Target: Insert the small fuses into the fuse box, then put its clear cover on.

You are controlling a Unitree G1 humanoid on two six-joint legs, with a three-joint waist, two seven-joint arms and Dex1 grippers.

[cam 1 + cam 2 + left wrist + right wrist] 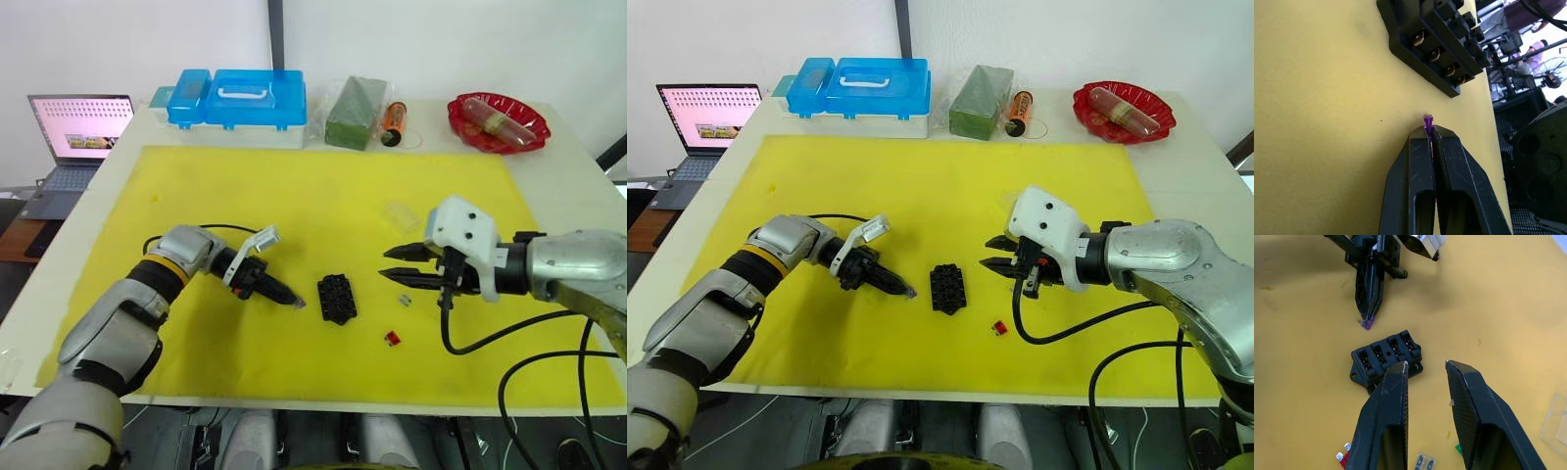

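The black fuse box [336, 298] lies on the yellow mat [294, 196] with its slots facing up. Just left of it, my left gripper [297, 303] is shut on a purple fuse [1427, 120], tip low over the mat and a short gap from the box. To the right of the box my right gripper [386, 262] is open, with nothing between its fingers. A red fuse [392, 338], a grey/clear fuse [403, 297] and a green fuse [1458, 448] lie loose on the mat below it. The clear cover [400, 215] rests on the mat behind the right gripper.
Along the table's far edge stand a large blue plastic case [240, 98], a green wrapped package [355, 113], an orange bottle [394, 122] and a red bowl [497, 122]. A laptop [73, 137] sits off the table's left.
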